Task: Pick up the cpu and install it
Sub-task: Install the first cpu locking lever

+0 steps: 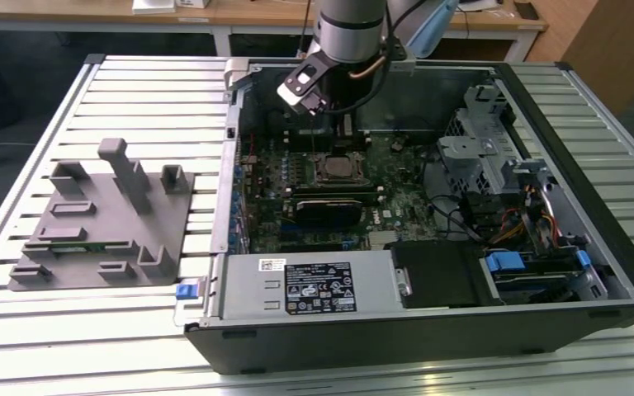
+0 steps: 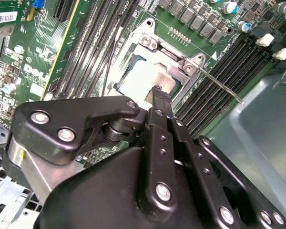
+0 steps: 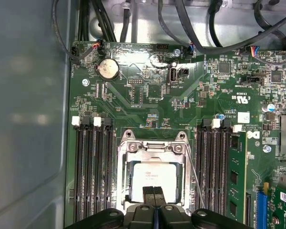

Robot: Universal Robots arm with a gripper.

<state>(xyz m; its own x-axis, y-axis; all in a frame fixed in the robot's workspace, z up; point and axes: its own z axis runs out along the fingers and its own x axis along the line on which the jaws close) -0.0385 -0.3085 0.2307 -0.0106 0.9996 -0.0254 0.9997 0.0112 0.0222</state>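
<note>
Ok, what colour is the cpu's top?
The cpu top is pale silvery-white; first wrist view shows it best.

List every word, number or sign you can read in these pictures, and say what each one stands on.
White label on the grey metal box, exterior view: too small to read.
Barcode sticker, second wrist view: too small to read.
White lettering on the motherboard, first wrist view: too small to read reliably.
cpu top: no legible marking.
</note>
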